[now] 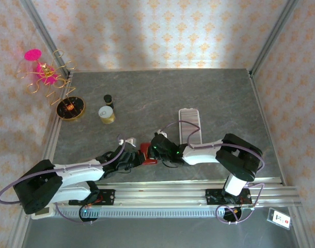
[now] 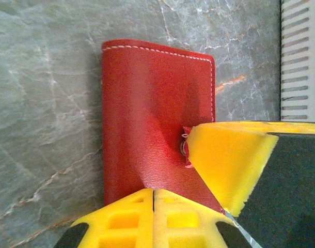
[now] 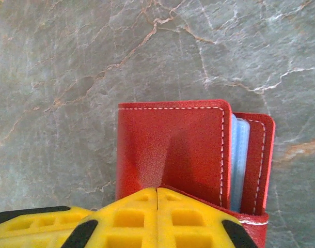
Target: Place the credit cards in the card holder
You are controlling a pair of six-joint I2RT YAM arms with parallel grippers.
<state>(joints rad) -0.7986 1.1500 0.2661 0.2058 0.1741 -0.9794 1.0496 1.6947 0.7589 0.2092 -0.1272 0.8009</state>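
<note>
Red grained-leather folding card holder (image 3: 168,150), white-stitched, flat on grey marbled tabletop (image 3: 69,62); pale blue thin cards (image 3: 239,160) tucked inside. Both closed: left end effector (image 2: 153,206), right end effector (image 3: 156,206), tips against it. Bare tabletop beyond.

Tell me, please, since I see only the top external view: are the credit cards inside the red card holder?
Observer: Yes. The right wrist view shows light blue credit cards between the covers of the card holder.
Operator: Is the holder closed flat?
Observer: Not fully. The covers stand slightly apart along the edge where the cards show.
Operator: And are the grippers open?
Observer: No, both are shut. The left gripper and the right gripper each have their tips together at the holder's edge.
</note>
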